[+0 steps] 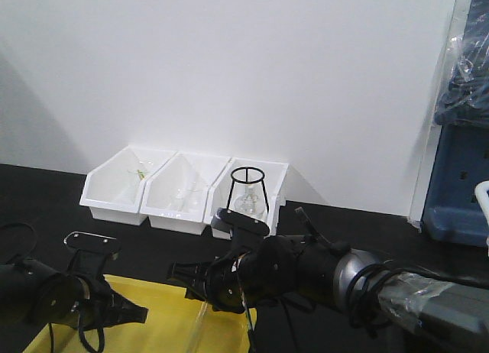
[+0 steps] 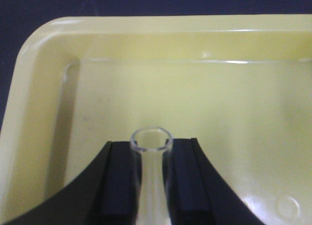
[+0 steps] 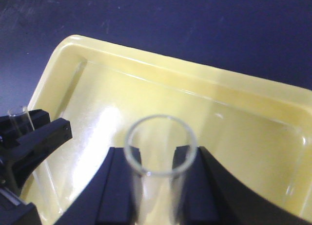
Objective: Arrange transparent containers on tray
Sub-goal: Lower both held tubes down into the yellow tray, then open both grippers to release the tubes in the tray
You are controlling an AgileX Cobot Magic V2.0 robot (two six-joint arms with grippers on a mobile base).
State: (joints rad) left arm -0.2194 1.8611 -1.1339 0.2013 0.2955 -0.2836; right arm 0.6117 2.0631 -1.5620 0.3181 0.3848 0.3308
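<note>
Holding over tray (image 2: 146, 35) | left claw (image 2: 152, 149) closed on test tube (image 2: 151, 191) | right claw (image 3: 160, 159) closed on second tube (image 3: 159, 200) | bins (image 1: 183, 186), flask (image 1: 245, 201) behind

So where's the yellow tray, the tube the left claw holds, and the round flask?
yellow tray (image 2: 44, 59), left wrist view, corner rim.
test tube (image 2: 152, 183), left wrist view, its stem.
round flask (image 1: 245, 202), front view, glass bulb.

Front view: white wall (image 1: 229, 63) bright, nearly blown out; grey shadow across its left side; white bins (image 1: 183, 189) washed, detail lost; black table (image 1: 46, 192) underexposed, grainy. Left wrist view: soft overall, thin glare streak along tray (image 2: 146, 28) inner edge; test tube (image 2: 151, 140) rim blurred. Right wrist view: broad white glare on tray floor, second test tube (image 3: 156, 200) rim out of focus.
</note>
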